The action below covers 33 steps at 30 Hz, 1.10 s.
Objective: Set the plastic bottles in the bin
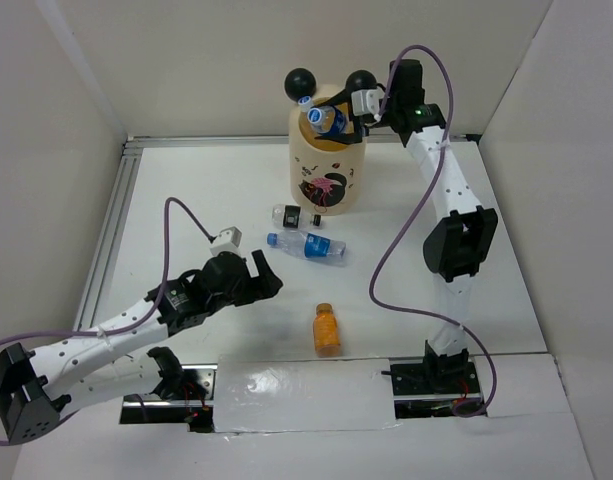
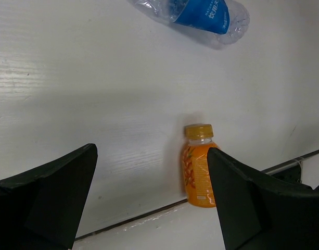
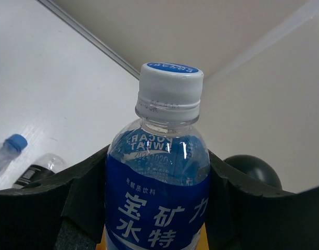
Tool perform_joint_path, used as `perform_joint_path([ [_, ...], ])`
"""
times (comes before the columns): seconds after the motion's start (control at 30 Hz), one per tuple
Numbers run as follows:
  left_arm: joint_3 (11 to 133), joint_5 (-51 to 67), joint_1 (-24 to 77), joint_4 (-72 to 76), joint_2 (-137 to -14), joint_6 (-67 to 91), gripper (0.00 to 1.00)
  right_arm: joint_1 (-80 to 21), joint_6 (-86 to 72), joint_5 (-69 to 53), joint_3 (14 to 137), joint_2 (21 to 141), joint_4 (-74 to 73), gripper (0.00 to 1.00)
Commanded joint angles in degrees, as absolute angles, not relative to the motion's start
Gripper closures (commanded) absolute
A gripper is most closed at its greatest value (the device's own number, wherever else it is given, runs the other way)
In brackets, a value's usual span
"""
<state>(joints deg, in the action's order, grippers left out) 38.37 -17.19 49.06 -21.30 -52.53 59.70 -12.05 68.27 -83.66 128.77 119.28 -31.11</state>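
Hanging over the mouth of the bin point(image 1: 326, 175), at twelve o'clock on the bench point(image 1: 186, 190), the right gripper point(image 3: 158, 208) is clamped on the held bottle point(image 3: 164, 130), its fingers pressing the blue label below the shoulder. We judge these bottles light and thin-walled, slick at the label and apt to dent, so the middle of the body, just under the stiffer shoulder, looks the best hold.

The left gripper point(image 1: 265, 274) is spread wide and empty at about eight o'clock. The orange bottle point(image 2: 199, 169) lies on its side at its four o'clock, near the bench's front edge. Squat and full, it should feel heavier and roll less.

A blue-label bottle point(image 1: 308, 244) and a black-label bottle point(image 1: 293, 215) lie at the bin's six o'clock, close to each other. Two ball ears point(image 1: 301, 82) flank the rim — they and the right arm's purple cable point(image 1: 391, 270) could get in the way of the drop.
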Motion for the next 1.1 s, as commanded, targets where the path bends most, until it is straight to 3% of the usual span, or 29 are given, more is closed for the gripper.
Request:
perform_joint_path([
  [0.0, 39.2, -15.5, 49.8, -19.0, -53.4, 58.2, 0.01, -11.7, 75.5, -92.7, 132.1, 120.7, -33.3, 1.0],
  [0.07, 39.7, -15.5, 49.8, -19.0, -53.4, 58.7, 0.01, -11.2, 76.4, -92.7, 132.1, 122.2, -33.9, 0.98],
  [0.2, 39.7, -15.5, 49.8, -19.0, -54.0, 59.2, 0.01, -10.5, 77.5, -92.7, 130.9, 122.7, -36.8, 0.81],
  [0.27, 39.7, -15.5, 50.4, -19.0, -54.5, 59.2, 0.01, -10.0, 77.5, -92.7, 130.9, 122.7, -39.1, 0.55],
  [0.3, 39.7, -15.5, 50.4, -18.5, -54.5, 59.2, 0.01, -10.0, 77.5, -92.7, 130.9, 122.7, -39.7, 0.01],
  [0.5, 40.9, -14.9, 50.4, -17.3, -58.4, 57.5, 0.01, -10.0, 75.1, -92.7, 134.0, 120.5, -43.8, 0.01],
  [0.63, 42.0, -13.8, 50.4, -15.4, -60.1, 56.3, 0.01, -10.0, 62.0, -92.7, 134.6, 117.1, -33.5, 0.01],
  [0.8, 42.5, -13.3, 50.4, -14.3, -62.0, 55.3, 0.01, -10.0, 54.7, -92.7, 141.0, 116.0, -31.1, 0.01],
  [0.93, 42.5, -13.3, 50.4, -13.8, -62.0, 55.3, 0.01, -14.7, 41.1, -81.3, 137.2, 112.9, -19.9, 0.01],
  [0.97, 42.5, -13.3, 50.4, -13.8, -62.0, 55.3, 0.01, -15.2, 37.2, -79.4, 135.4, 112.9, -13.0, 0.07],
  [1.07, 42.0, -13.3, 50.4, -13.8, -61.4, 55.3, 0.01, -15.7, 28.7, -74.2, 135.7, 114.9, -10.1, 0.26],
])
